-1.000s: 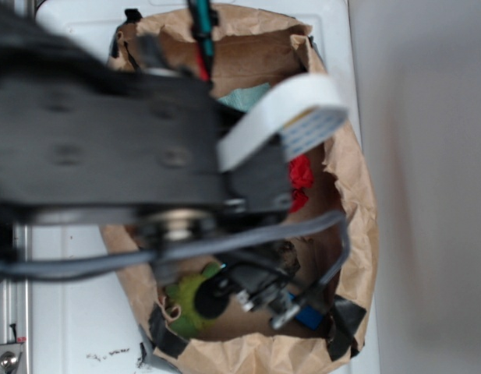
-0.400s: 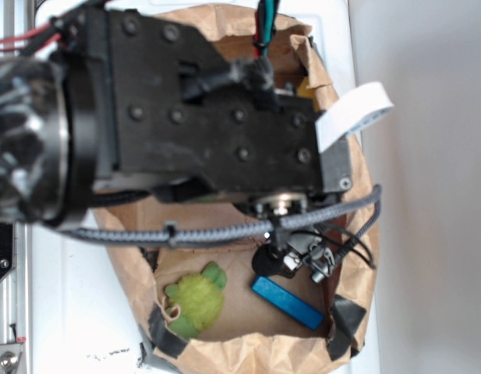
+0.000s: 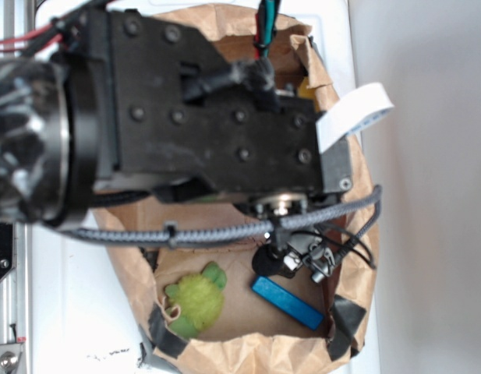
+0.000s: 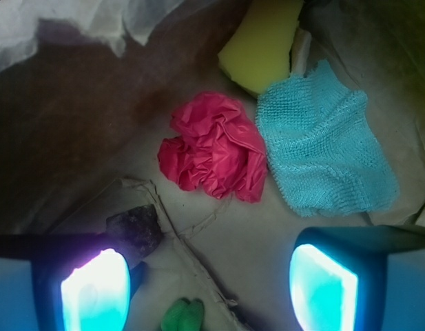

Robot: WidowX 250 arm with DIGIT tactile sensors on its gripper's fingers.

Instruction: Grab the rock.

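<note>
In the wrist view the rock (image 4: 138, 226), a small dark rough lump, lies on the brown paper floor of the bag. It sits just ahead of my left fingertip (image 4: 95, 293), which covers its near edge. My gripper (image 4: 209, 289) is open, and only bag floor and a bit of green plush (image 4: 183, 316) lie between the fingers. The right fingertip (image 4: 324, 288) is far from the rock. In the exterior view the arm hides the rock, and the gripper (image 3: 296, 261) hangs inside the paper bag (image 3: 357, 202).
A red crumpled ball (image 4: 213, 146), a light blue knitted cloth (image 4: 322, 148) and a yellow sponge (image 4: 260, 45) lie beyond the rock. A green plush toy (image 3: 195, 300) and a flat blue block (image 3: 287, 302) rest near the bag's front wall. The bag's walls close in all round.
Since a second ago the gripper has shifted away from above the plush toy and blue block, toward the bag's right side. Both now show uncovered. Nothing has moved in the last 0.4 s.
</note>
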